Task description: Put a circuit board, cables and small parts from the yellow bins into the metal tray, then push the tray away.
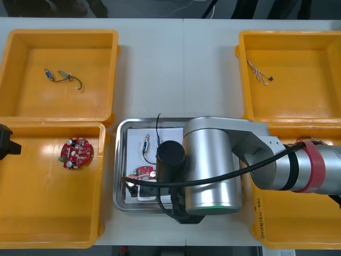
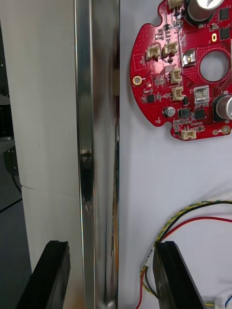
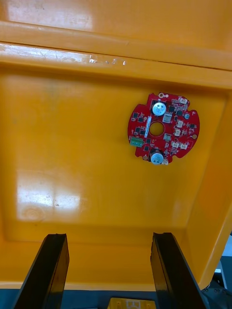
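Four yellow bins stand on the counter (image 1: 160, 64), two at each side. The far left bin (image 1: 21, 69) holds small metal parts (image 1: 49, 74) and a short dark cable (image 1: 79, 84). The near left bin (image 1: 32, 213) holds one red circuit board (image 1: 76, 152), and the left hand (image 3: 108, 236) hovers over that bin's near end, fingers spread wide and empty.

A bare strip of counter separates these bins from the metal tray (image 1: 121, 160). The tray is white inside and carries a second circuit board (image 2: 183, 72), a small metal part (image 1: 145, 144), a black cable (image 1: 158, 125) and a red and yellow cable (image 2: 188, 223).

The right hand (image 2: 110, 246) is open and grips nothing. It straddles one tray wall, with one finger (image 2: 50, 275) over the counter outside and the other inside beside the cable.

The far right bin (image 1: 319, 101) holds one pale twisted cable (image 1: 258, 72). The right arm (image 1: 213, 170) covers much of the near right bin (image 1: 298, 234).
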`<state>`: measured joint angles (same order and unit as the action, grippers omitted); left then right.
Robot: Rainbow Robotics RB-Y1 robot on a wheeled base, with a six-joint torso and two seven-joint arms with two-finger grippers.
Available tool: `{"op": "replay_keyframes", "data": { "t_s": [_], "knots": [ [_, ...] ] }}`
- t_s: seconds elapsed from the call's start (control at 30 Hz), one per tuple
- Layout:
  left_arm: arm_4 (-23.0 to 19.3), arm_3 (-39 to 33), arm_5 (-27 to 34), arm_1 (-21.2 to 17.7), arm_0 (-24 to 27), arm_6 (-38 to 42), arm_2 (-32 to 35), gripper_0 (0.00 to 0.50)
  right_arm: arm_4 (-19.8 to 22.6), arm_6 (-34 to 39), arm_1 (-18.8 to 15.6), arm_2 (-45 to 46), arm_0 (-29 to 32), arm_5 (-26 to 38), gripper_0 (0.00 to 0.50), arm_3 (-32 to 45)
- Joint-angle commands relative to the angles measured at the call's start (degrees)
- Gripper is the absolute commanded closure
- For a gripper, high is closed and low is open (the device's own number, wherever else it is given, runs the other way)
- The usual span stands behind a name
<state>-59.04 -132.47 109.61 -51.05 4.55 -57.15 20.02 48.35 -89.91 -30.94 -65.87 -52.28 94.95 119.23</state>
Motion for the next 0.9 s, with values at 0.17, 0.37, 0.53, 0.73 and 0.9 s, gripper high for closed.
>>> {"op": "replay_keyframes", "data": {
  "t_s": [0.17, 0.37, 0.53, 0.73, 0.9],
  "knots": [
    [0.24, -1.39, 0.39, -2.39, -0.95, -3.58, 1.51, 0.0, -5.73, 0.79, 3.61, -6.28, -2.12, -1.7, 0.0, -2.07],
    [0.24, -1.39, 0.39, -2.39, -0.95, -3.58, 1.51, 0.0, -6.69, 1.75, 3.78, -7.87, -2.03, -1.88, 0.0, -2.16],
    [0.24, -1.39, 0.39, -2.39, -0.95, -3.58, 1.51, 0.0, -8.1, 2.63, 3.87, -9.27, -1.24, -2.32, 0.0, -2.16],
    [0.24, -1.39, 0.39, -2.39, -0.95, -3.58, 1.51, 0.0, -11.62, 3.07, 4.49, -9.27, 1.31, -2.41, 0.0, -2.16],
    [0.24, -1.39, 0.39, -2.39, -0.95, -3.58, 1.51, 0.0, -13.99, 3.42, 4.84, -9.27, 3.42, -2.49, 0.0, -2.16]
  ]
}}
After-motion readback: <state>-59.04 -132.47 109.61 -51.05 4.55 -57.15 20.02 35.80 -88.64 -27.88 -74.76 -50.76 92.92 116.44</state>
